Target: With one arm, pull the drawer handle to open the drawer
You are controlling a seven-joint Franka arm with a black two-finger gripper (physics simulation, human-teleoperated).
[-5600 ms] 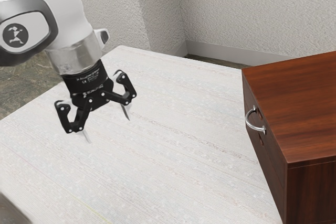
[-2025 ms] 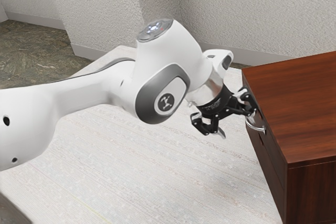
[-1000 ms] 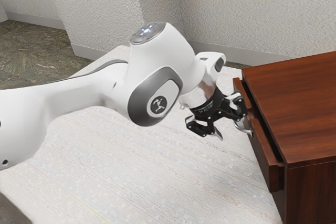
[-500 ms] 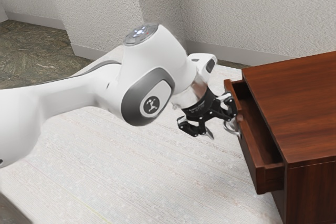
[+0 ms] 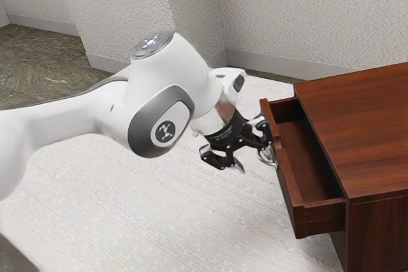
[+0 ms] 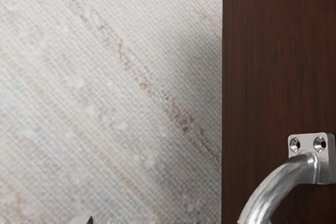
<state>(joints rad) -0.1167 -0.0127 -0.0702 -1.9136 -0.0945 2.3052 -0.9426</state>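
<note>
The table [image 5: 115, 214] is a pale, whitewashed wood with a faint grain running slantwise across it, speckled with lighter flecks. From the hand's own camera the same surface [image 6: 105, 103] shows a fine weave-like texture crossed by a thin brownish streak. Behind the table the walls [image 5: 287, 4] are rough white plaster meeting in a corner, with a plain light baseboard [image 5: 287, 65] along the bottom. Toward the exterior view's left, a mottled greenish-brown floor [image 5: 38, 62] shows past the table's edge.

The white arm [image 5: 146, 116] comes in from the exterior view's left and reaches across to a dark reddish wooden cabinet [image 5: 363, 125] standing on the table at the exterior view's right. Its top drawer [image 5: 285, 186] stands well out of the cabinet body, far enough that the bare wooden inside is in plain sight, with nothing visible in it.

The metal handle [image 5: 269, 156] is a curved silver loop on the drawer's front panel, and the black gripper [image 5: 256, 162] is right at it. The pincer's fingers [image 5: 241, 169] stand spread apart, not closed onto anything. The one nearer the cabinet is at the loop, though I cannot make out whether it is hooked behind it. The other hangs free above the table.

Up close, the drawer front [image 6: 273, 51] is a dark plank with vertical grain. The handle [image 6: 273, 192] bends away from a small square plate fixed by two screws, and a soft shadow lies on the table just beside the panel
</note>
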